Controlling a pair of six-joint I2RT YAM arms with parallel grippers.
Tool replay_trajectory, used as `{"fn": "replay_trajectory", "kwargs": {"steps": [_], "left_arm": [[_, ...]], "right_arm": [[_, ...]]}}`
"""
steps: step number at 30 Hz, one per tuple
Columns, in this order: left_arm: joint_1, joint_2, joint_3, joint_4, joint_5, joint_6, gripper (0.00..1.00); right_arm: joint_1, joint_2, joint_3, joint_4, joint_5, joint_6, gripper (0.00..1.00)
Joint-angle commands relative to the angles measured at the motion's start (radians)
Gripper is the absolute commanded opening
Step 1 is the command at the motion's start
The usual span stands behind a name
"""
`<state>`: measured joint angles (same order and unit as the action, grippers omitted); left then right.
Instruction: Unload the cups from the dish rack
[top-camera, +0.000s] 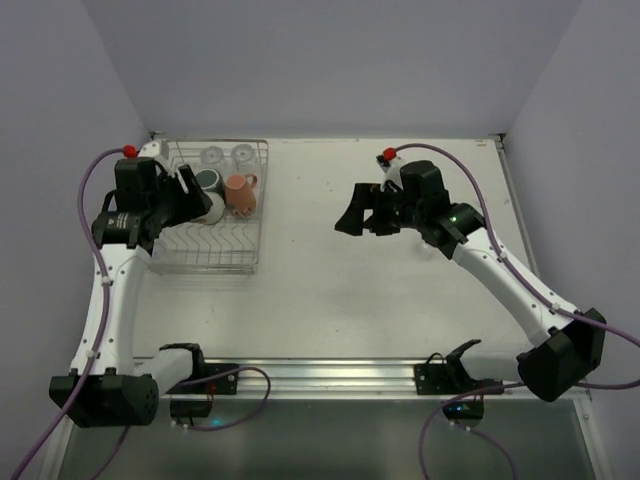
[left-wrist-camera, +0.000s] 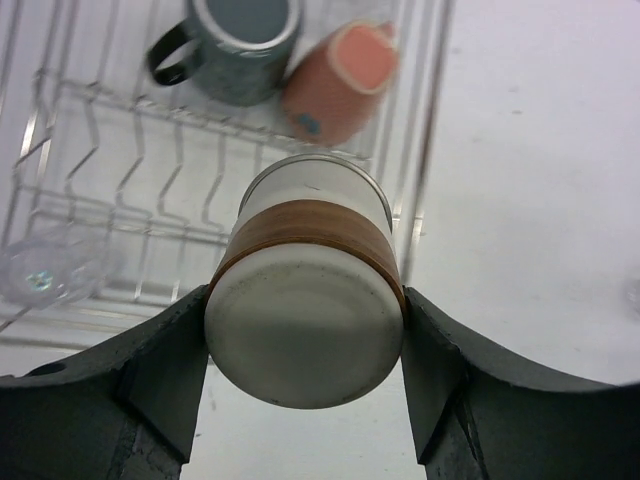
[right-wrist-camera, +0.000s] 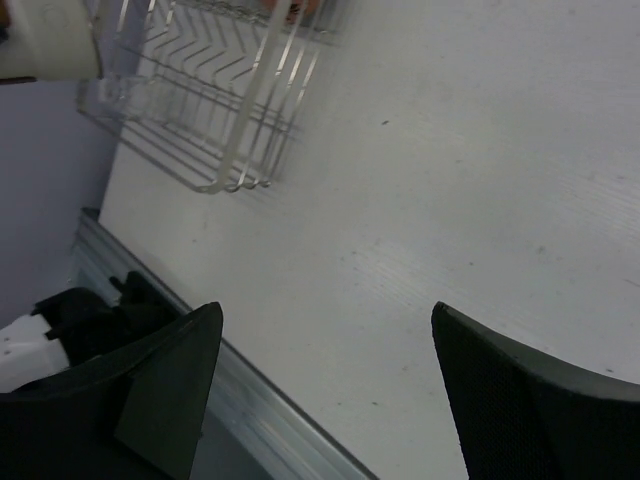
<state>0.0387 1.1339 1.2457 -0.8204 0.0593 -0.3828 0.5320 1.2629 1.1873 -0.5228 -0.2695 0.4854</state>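
Note:
My left gripper (top-camera: 197, 203) (left-wrist-camera: 303, 305) is shut on a white cup with a tan band (left-wrist-camera: 305, 290) (top-camera: 213, 208); its flat base faces the wrist camera and both fingers press its sides. The cup hangs over the right part of the dish rack (top-camera: 215, 262) (left-wrist-camera: 120, 170). In the rack lie a dark green mug (top-camera: 207, 180) (left-wrist-camera: 243, 45), a salmon-pink mug (top-camera: 240, 193) (left-wrist-camera: 340, 85) and three clear glasses (top-camera: 212, 157) (top-camera: 243, 154). A clear glass (left-wrist-camera: 45, 270) shows at the wrist view's left. My right gripper (top-camera: 360, 220) (right-wrist-camera: 325, 330) hovers open over bare table, nothing between its fingers.
An aluminium rail (top-camera: 330, 375) (right-wrist-camera: 250, 400) runs along the near table edge between the arm bases. Grey walls close the left, back and right. The dish rack (right-wrist-camera: 230, 120) stands at the far left, and the white table (top-camera: 330, 290) stretches right of it.

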Motion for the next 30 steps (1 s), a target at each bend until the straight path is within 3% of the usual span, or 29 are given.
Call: {"fn": "replay_trajectory", "kwargs": {"steps": [1, 7, 11, 15, 18, 23, 30], "left_arm": [[-0.003, -0.049, -0.024, 0.111, 0.31, -0.019, 0.0], [-0.007, -0.124, -0.129, 0.283, 0.525, -0.059, 0.0], [-0.008, -0.169, -0.263, 0.45, 0.744, -0.138, 0.0], [-0.008, -0.215, -0.368, 0.708, 0.858, -0.26, 0.0], [-0.013, -0.23, -0.428, 0.863, 0.905, -0.347, 0.0], [-0.028, -0.233, -0.5, 1.018, 0.935, -0.45, 0.0], [-0.134, -0.224, -0.543, 1.083, 0.893, -0.485, 0.0]], "right_arm": [[0.005, 0.062, 0.077, 0.128, -0.281, 0.113, 0.86], [0.003, 0.108, 0.08, 0.273, -0.439, 0.251, 0.85], [-0.006, 0.154, 0.029, 0.43, -0.578, 0.431, 0.84], [-0.009, 0.196, -0.09, 0.911, -0.741, 0.707, 0.79], [-0.009, 0.234, -0.138, 1.177, -0.778, 0.902, 0.77], [-0.007, 0.271, -0.117, 1.19, -0.769, 0.923, 0.74], [-0.007, 0.294, -0.086, 1.144, -0.755, 0.878, 0.72]]}}
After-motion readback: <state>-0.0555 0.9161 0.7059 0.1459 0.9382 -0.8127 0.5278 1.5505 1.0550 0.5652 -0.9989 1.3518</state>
